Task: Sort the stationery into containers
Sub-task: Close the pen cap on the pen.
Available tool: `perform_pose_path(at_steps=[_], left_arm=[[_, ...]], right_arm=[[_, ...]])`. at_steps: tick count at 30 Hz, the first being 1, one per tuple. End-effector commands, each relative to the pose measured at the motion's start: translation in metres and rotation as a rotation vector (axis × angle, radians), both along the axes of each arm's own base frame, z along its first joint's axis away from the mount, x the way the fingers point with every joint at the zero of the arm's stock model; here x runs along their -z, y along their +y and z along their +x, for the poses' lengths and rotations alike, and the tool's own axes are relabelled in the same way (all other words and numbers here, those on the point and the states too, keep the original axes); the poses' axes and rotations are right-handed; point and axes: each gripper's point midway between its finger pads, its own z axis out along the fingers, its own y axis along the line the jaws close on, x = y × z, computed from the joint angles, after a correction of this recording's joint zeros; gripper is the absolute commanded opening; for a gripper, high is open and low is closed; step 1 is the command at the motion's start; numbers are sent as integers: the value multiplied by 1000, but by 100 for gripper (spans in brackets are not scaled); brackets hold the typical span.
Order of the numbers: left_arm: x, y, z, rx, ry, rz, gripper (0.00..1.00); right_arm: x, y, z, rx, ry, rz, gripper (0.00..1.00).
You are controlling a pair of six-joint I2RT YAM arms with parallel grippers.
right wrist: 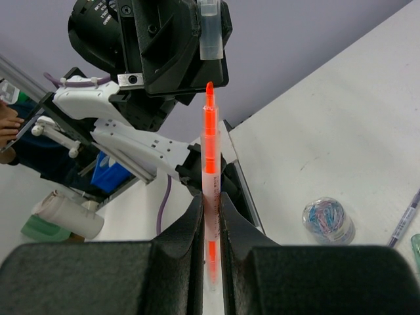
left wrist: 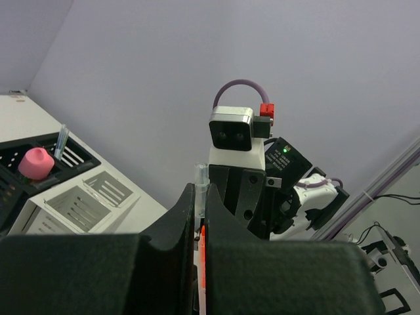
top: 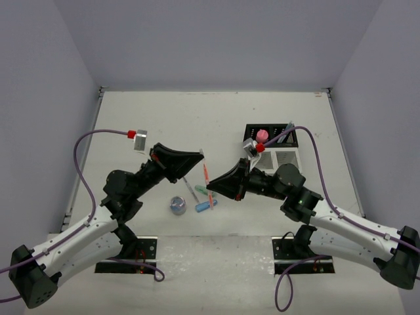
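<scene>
In the top view, the black box (top: 269,126) holds a pink piece (top: 261,135) and a few pens (top: 286,135). We see nothing in the white box (top: 283,159). Left on the table (top: 151,118), close together between the arms, are a round tub (top: 177,205), a blue piece, a green piece and a thin pen (top: 191,190). Above them the right gripper (top: 210,188) clamps an orange pen (top: 207,176). The left gripper (top: 199,157) is shut beside the pen's upper end, on something too small to tell here.

In the left wrist view, our left fingers (left wrist: 180,223) are pinched narrow on a clear cap (left wrist: 200,176).

In the right wrist view, the right jaws are narrow on the orange pen, which stands upright with its tip bare. The cap hangs just above the tip, not touching.

We judge the sorting under way, not near done. This pen and the four table items are yet to be boxed.
</scene>
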Motion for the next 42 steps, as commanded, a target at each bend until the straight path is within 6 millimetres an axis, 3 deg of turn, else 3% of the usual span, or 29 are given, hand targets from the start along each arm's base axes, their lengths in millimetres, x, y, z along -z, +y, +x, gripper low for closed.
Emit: perform_pose_path(at_steps=[1, 17, 25, 30, 42], left_arm=[[-6, 3, -5, 15, -28, -41, 0], [-3, 5, -10, 27, -14, -55, 0], [-21, 13, -2, -53, -56, -37, 0], [-25, 13, 0, -65, -68, -23, 0], [-18, 9, 1, -50, -54, -7, 0]], right_arm=[[-28, 2, 2, 6, -61, 48, 0], [-38, 3, 7, 27, -88, 37, 0], [-19, 8, 3, -16, -48, -1, 0], [-18, 9, 2, -20, -43, -4, 0], [-27, 6, 7, 12, -63, 0, 0]])
